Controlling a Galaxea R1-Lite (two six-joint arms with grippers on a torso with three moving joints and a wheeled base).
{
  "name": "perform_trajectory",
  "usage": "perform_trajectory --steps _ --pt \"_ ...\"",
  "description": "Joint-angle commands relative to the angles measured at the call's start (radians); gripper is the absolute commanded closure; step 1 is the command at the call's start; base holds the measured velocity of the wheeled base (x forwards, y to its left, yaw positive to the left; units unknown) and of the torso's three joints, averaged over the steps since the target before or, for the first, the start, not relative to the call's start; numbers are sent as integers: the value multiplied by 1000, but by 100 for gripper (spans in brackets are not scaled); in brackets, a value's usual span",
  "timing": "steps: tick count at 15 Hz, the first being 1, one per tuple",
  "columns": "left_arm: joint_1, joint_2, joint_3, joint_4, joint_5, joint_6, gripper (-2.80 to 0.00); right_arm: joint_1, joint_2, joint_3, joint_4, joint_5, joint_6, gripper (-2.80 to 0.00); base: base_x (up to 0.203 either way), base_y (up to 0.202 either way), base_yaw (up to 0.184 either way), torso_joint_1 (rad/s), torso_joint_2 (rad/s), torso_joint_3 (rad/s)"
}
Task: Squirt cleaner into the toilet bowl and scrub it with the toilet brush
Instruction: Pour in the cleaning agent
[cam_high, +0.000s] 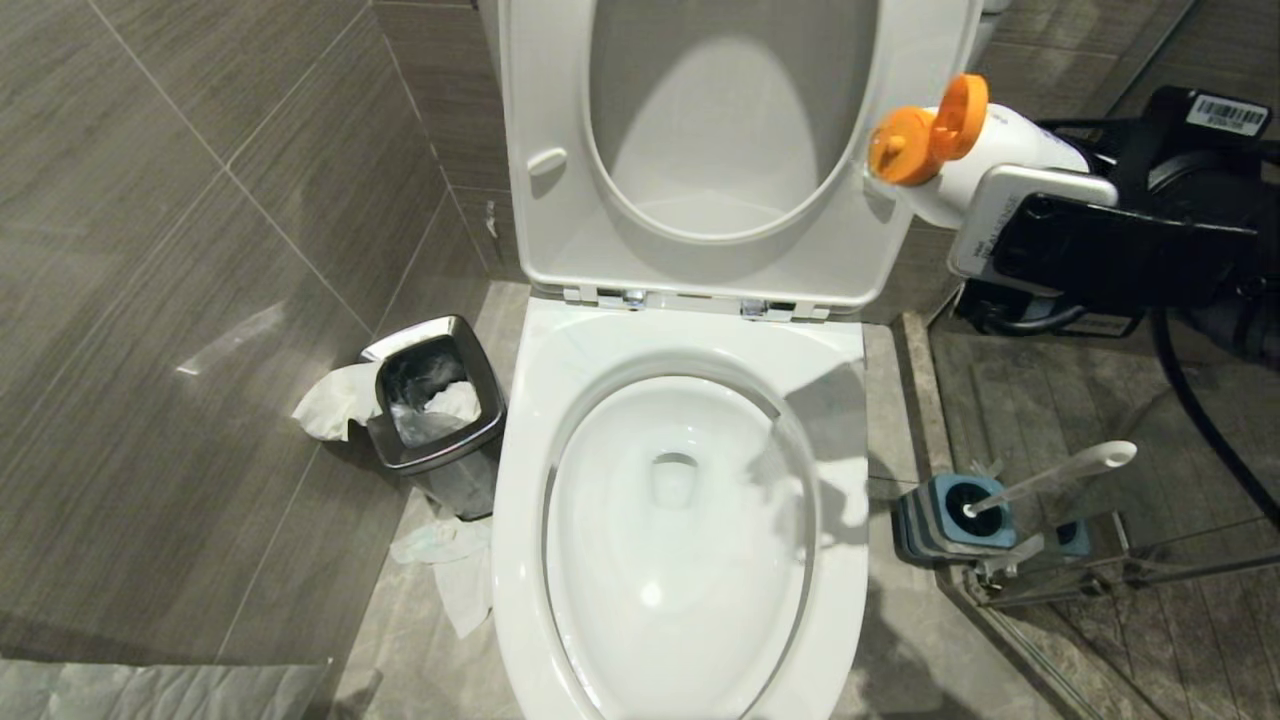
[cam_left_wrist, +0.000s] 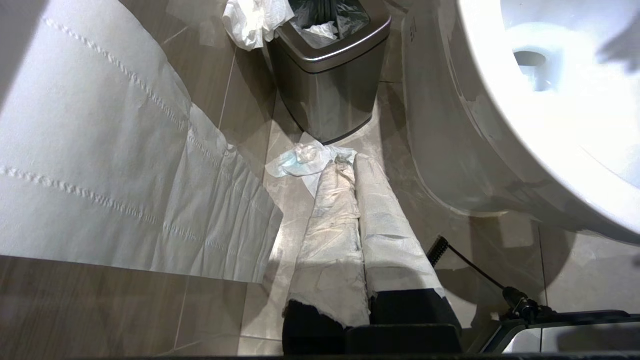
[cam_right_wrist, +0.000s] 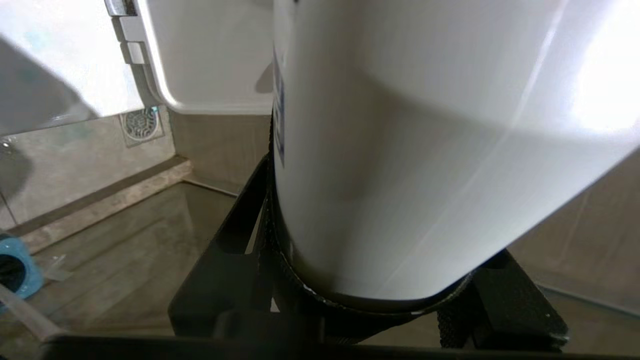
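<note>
My right gripper (cam_high: 985, 175) sits at two o'clock in the head view, arm reaching in from three, jaws clamped around a bottle (cam_high: 985, 150). My left gripper (cam_left_wrist: 357, 200) hangs low, fingers pressed together.

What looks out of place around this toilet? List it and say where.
Tissue is scattered: one wad hangs over the rim of the steel bin on the toilet bowl's left, more crumpled paper lies on the floor in front of the bin, and a long sheet drapes nearby. The left gripper's fingers are wrapped in torn paper.
</note>
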Motion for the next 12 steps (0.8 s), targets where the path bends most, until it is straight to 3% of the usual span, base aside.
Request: perform_trajectory --steps 1,4,8,12 --pt "0 0 3 0 0 0 0 34 24 1 -13 -28 -30 0 0 0 0 0 0 0" --pt "0 0 3 0 0 0 0 77 31 6 -15 -110 -159 0 0 0 0 0 0 0" --pt "0 0 3 0 0 0 0 77 64 16 -37 -113 -271 0 0 0 0 0 0 0" --pt "0 0 3 0 0 0 0 78 107 26 -162 -113 -414 0 0 0 0 0 0 0"
